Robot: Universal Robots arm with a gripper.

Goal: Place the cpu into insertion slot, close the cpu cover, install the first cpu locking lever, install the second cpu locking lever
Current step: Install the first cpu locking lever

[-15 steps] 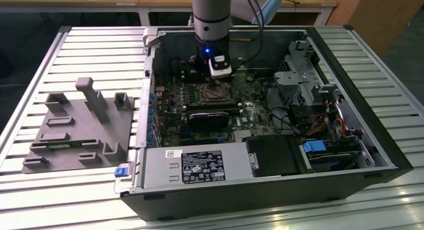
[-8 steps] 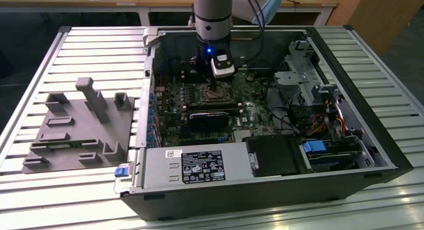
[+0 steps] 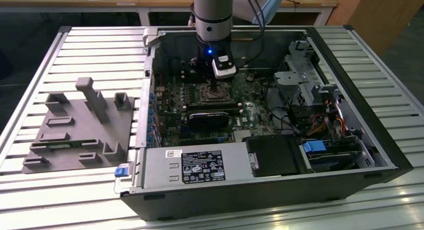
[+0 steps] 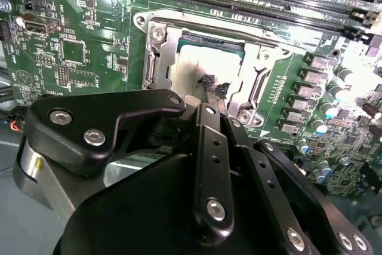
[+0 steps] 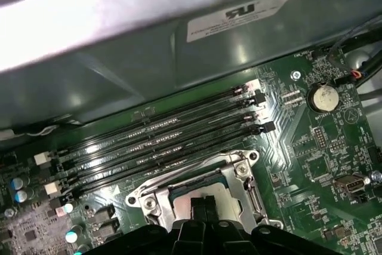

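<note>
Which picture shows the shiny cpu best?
The second wrist view: the cpu sits bright in its socket, gripper fingertips on it. The first wrist view has it partly behind the gripper; in the exterior view it's tiny under the arm.

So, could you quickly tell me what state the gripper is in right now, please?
Gripper: shut, fingertips together over the cpu in the insertion slot, holding nothing.

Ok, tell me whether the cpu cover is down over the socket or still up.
Down. In the second wrist view the cpu cover lies flat around the cpu, framing its silver top, with the gripper just above it.
</note>
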